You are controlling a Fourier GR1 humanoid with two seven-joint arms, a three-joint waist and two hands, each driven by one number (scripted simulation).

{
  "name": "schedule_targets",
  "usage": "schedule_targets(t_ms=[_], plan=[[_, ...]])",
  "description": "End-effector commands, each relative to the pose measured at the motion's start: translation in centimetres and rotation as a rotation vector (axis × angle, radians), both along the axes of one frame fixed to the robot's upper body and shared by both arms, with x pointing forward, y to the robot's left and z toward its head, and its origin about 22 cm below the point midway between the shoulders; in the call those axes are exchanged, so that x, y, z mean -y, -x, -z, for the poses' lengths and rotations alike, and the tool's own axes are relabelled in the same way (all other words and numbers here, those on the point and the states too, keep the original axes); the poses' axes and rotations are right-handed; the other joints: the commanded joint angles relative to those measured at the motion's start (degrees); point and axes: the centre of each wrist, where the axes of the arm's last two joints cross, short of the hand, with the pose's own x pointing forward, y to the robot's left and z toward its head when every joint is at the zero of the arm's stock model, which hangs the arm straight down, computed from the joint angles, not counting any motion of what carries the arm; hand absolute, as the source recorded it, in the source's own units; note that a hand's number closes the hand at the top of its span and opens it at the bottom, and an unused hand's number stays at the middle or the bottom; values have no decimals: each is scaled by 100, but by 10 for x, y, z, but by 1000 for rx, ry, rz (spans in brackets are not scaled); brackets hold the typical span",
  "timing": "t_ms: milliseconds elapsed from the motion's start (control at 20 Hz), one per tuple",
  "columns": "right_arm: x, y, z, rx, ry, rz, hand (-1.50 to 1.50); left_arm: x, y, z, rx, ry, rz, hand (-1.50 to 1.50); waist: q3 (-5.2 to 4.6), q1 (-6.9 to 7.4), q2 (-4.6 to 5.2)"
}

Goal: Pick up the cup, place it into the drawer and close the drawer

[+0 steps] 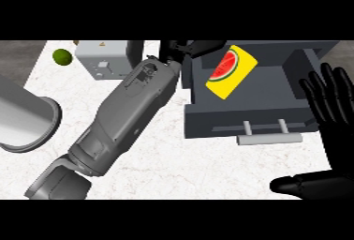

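The cup [232, 72] is yellow with a watermelon slice printed on it. It lies tilted inside the open dark grey drawer [242, 119], towards its back left. My left forearm runs diagonally up from the lower left, and my left hand [185, 48] sits at the view's top, right beside the cup's upper left end. The top of the view cuts the hand off, so its hold on the cup is unclear. My right hand [330, 110] stands open, fingers up, just right of the drawer. The drawer's pale bar handle [269, 138] faces me.
A green lime [62, 56] lies at the back left of the white marble counter [159, 164]. A light grey box-like appliance [104, 60] stands next to it. A large grey metal cylinder [24, 123] lies at the left edge.
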Motion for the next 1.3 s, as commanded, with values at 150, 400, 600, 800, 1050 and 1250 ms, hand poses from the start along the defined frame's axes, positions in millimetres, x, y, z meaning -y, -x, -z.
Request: schedule_targets(t_ms=[150,400,600,800,1050,1250], plan=[[3,-3,-6,-9,2,-28,-150,9,-7,0,-6,-101,-3,150,1,-96,26],[-2,-7,2,26,-4,-44,-150,7,-5,17,-28,-151,-5,150,4,-215,59],[-8,-14,-9,42,-1,-71,-150,11,-5,19,-19,-254,-61,150,8,-378,99],[-14,-22,-5,31,-13,-97,-150,14,4,33,-29,-300,-64,-150,9,-419,103],[-18,-13,-8,43,-31,-106,-150,14,-1,21,-26,-187,-39,-150,2,-420,109],[-4,-17,-6,26,-68,-115,-150,27,6,5,21,-87,11,-150,5,-334,73]])
